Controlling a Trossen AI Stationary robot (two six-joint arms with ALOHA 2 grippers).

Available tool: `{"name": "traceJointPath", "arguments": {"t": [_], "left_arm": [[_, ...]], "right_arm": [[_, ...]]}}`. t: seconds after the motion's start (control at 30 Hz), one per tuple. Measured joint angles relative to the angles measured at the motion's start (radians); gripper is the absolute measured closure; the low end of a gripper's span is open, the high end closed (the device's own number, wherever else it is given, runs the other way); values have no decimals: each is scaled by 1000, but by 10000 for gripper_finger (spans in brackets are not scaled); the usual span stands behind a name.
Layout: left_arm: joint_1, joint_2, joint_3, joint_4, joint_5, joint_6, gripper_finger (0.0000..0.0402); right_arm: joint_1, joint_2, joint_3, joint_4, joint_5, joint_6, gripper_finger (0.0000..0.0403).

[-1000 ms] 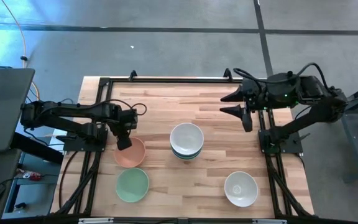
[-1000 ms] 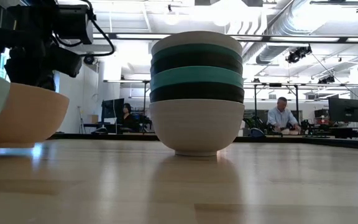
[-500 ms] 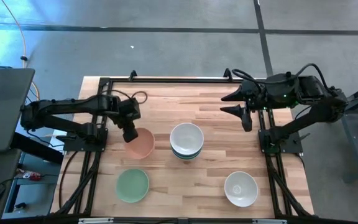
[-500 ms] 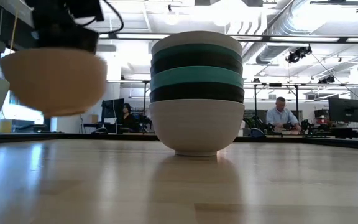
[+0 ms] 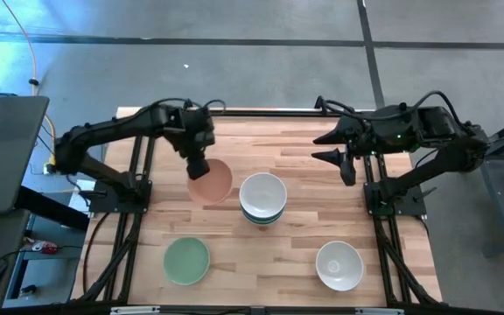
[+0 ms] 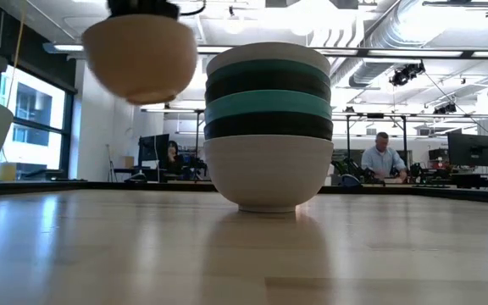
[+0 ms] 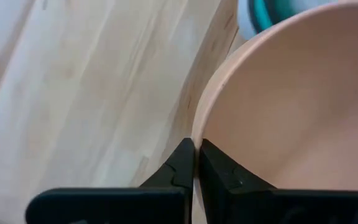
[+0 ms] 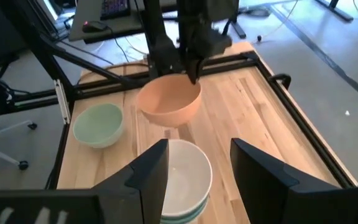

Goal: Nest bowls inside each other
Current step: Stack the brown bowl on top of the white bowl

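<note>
Left gripper (image 5: 199,166), pinching the peach bowl (image 5: 211,182) rim, has lifted it toward the stack (image 5: 262,199); right gripper (image 5: 329,146) gapes.

Bright overhead light, motion-blurred raised bowl (image 6: 140,56)

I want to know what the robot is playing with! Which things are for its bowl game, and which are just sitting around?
For the job: peach bowl pinched by the left gripper, bowl stack, mint green bowl, white bowl.

Just around: right gripper waiting open, keyboard and mouse, people in the room behind.
</note>
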Motion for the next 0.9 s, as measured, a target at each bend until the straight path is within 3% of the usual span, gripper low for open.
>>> {"name": "traceJointPath", "arguments": {"t": [0.5, 0.67, 0.9], "left_arm": [[-32, 381, 626, -252, 2, 135, 401], [-67, 471, 729, -274, 2, 144, 401], [-100, 552, 784, -270, 45, 144, 401]], "right_arm": [[0, -61, 0, -18, -37, -32, 238], [0, -113, 0, -17, -37, -51, 238], [0, -169, 0, -17, -22, -67, 238]]}}
